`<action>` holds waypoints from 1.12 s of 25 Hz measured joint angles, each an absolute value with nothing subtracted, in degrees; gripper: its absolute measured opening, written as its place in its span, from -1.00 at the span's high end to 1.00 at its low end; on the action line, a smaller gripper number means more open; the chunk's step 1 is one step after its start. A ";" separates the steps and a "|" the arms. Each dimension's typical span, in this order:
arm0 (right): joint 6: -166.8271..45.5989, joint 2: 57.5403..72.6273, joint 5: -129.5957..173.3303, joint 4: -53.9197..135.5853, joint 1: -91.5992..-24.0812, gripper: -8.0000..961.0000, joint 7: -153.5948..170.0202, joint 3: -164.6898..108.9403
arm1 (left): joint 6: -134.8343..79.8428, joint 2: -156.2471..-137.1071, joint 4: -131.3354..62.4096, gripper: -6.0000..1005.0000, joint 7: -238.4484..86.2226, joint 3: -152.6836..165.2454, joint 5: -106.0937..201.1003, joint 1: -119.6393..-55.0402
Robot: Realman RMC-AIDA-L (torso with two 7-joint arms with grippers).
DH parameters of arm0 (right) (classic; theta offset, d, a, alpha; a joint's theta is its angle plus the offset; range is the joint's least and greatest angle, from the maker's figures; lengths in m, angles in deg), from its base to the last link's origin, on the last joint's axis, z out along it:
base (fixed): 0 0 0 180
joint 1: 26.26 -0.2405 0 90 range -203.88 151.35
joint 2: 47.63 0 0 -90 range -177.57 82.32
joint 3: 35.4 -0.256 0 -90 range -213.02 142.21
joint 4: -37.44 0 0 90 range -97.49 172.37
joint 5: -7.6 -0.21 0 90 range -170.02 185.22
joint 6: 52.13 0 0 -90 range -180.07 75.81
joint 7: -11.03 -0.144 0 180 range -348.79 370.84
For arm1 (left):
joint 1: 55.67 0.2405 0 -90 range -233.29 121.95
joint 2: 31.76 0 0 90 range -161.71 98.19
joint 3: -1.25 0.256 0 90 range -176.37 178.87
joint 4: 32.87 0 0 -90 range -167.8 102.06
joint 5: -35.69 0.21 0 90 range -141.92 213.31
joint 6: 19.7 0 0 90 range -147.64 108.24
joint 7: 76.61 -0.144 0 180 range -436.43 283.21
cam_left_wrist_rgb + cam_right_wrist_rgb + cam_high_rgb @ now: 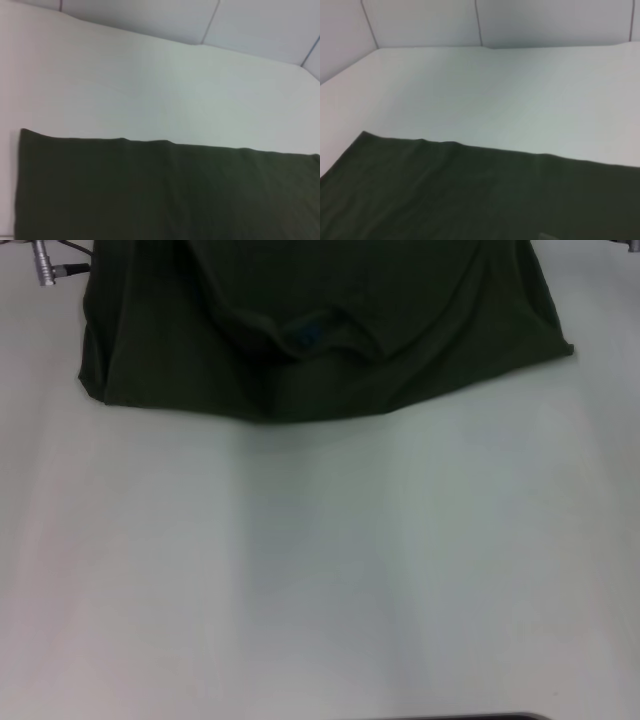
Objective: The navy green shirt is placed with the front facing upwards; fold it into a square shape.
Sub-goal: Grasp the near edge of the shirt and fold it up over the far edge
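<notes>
Bare table (320, 570) lay nearest; navy green shirt (330, 320) beyond it, collar toward me, probably partly folded. I couldn't tell either gripper's state: neither showed.

The navy green shirt (330, 330) lies on the bench (320, 570) toward its far edge, collar toward the near edge, with a metal connector (45, 265) just beside its far-left corner.
</notes>
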State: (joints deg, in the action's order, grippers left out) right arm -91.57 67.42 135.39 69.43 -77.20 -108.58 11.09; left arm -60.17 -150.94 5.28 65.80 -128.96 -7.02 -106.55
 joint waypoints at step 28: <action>-84.79 67.98 135.37 68.60 -78.85 0.94 -106.92 13.41 | -49.40 -151.23 2.54 0.74 65.11 -123.66 -4.04 -108.69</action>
State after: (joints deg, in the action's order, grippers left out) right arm -84.79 67.98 135.37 68.60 -78.85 -106.92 13.41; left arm -49.40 -151.23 2.54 65.11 -123.66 -4.04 -108.69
